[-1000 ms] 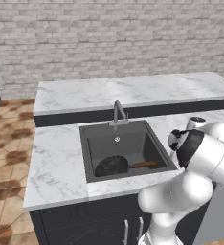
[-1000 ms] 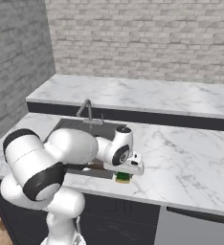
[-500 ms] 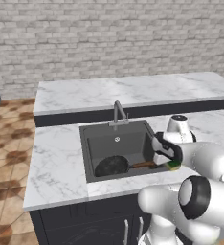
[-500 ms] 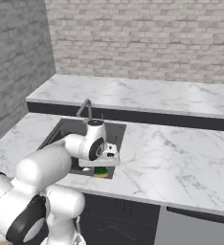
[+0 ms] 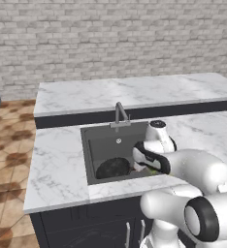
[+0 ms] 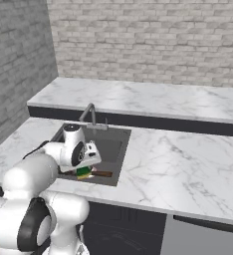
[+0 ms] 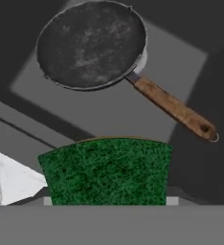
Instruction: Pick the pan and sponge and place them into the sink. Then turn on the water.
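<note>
**Sponge over basin, release pending**

Item one: round black frying pan with brown wooden handle, lying in the deep dark-grey square sink. Item two: yellow sponge with green top, pinched in your claw above the basin. Judged step: sponge placement. Next: spread the claw, then reach the grey curved faucet. The claw's tips are hidden behind the sponge; the drain is hard to make out.
</note>
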{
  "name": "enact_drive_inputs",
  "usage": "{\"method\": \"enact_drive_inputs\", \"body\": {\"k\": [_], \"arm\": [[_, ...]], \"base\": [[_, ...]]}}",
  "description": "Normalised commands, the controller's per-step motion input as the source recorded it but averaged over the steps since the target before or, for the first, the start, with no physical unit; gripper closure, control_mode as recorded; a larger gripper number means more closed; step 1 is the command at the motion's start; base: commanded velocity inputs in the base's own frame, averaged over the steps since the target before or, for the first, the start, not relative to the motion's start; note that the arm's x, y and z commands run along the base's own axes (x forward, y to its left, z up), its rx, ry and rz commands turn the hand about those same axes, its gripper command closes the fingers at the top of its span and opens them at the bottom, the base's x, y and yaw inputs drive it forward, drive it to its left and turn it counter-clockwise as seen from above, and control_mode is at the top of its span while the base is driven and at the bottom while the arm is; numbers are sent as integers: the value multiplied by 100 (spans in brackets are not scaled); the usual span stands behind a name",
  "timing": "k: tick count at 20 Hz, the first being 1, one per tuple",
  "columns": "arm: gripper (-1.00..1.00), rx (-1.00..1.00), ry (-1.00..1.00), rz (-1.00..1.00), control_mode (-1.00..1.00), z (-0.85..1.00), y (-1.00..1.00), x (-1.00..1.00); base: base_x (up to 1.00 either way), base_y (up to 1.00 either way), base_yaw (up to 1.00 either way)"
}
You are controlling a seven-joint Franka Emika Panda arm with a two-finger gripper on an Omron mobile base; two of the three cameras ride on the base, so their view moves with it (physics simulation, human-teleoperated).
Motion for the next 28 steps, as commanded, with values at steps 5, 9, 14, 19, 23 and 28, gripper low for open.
{"method": "enact_drive_inputs", "body": {"k": [5, 9, 14, 19, 23, 28], "arm": [[100, 0, 1, 22, -100, 1, 52, 89], [100, 0, 0, 16, -100, 0, 39, 87], [100, 0, 0, 11, -100, -1, 21, 72], [100, 0, 0, 6, -100, -23, 12, 33], [100, 0, 0, 4, -100, -44, 13, 8], [100, 0, 0, 5, -100, -53, 13, 10]], "base": [[0, 0, 0], [0, 0, 0], [0, 0, 0], [0, 0, 0], [0, 0, 0], [0, 0, 0]]}}
